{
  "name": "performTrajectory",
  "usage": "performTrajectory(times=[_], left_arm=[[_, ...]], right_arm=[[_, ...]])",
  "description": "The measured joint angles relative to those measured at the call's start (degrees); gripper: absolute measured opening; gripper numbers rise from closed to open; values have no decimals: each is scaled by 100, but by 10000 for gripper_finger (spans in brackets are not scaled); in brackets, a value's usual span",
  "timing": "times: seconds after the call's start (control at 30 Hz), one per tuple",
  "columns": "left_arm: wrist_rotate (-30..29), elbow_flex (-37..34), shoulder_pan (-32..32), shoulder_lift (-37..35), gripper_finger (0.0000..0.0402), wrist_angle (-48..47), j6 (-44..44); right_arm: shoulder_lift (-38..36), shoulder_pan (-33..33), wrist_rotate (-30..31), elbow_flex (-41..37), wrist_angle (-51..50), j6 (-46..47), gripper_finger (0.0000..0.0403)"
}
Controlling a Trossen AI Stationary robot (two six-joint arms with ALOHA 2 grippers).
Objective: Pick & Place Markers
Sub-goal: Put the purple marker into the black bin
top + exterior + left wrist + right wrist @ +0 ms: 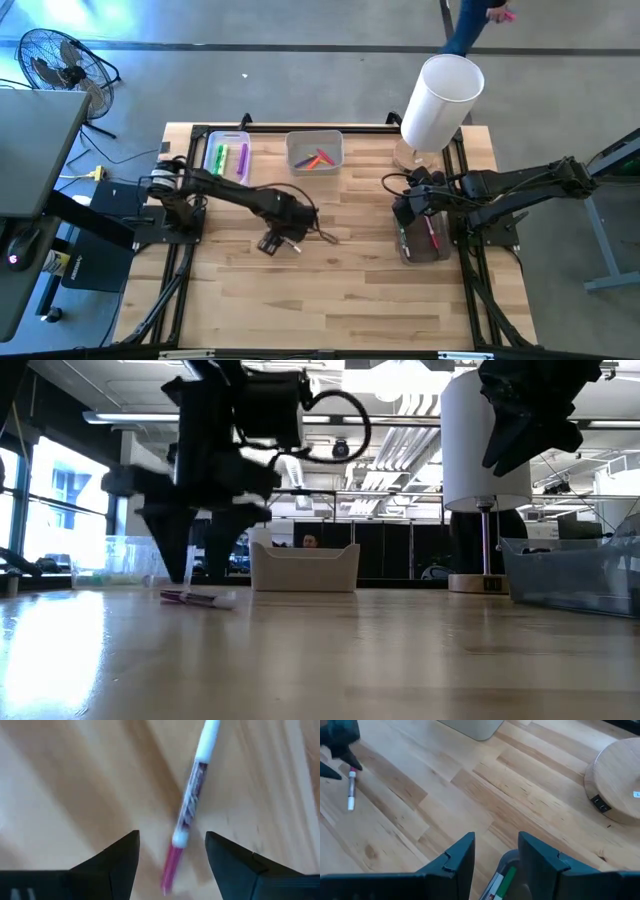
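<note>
On the wooden worktop (350, 300), the far-left clear tray (227, 156) holds two green markers (220, 157) and one purple marker (243, 161). Near the middle, the left claw (171, 851) stands partly open over one white-bodied marker with a pink cap (189, 805), which lies flat on the wood between its fingers. The middle bin (315, 151) holds a few markers, among them purple, orange and red (319, 159). At the right, the right claw (496, 851) hovers partly open, gripping nothing, above the right-hand container (424, 240), where at least two markers (432, 232) lie.
</note>
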Motion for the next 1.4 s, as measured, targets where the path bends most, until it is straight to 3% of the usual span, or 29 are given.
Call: performTrajectory(times=[0.27, 0.37, 0.53, 0.57, 0.97, 1.2, 1.4], left_arm=[[-350, -700, -197, 165, 210, 473, -656], [-281, -854, -186, 215, 165, 624, -908], [-224, -793, -186, 333, 38, 749, -1192], [-225, -784, -180, 334, 27, 776, -1241], [6, -257, 476, 413, 29, 888, -1642], [-304, 182, 876, 446, 28, 1596, -1997], [561, 797, 1251, 441, 27, 1864, -2610]], right_arm=[[0, -2, 112, -2, 21, -34, 140], [0, -2, 144, -2, 39, -36, 140], [0, -4, 177, -2, 90, -38, 140], [0, -4, 177, -2, 90, -38, 140], [0, -4, 164, -2, 149, -41, 140], [0, -2, 70, -2, 145, -32, 140], [-136, -1, -49, -2, 336, -36, 140]])
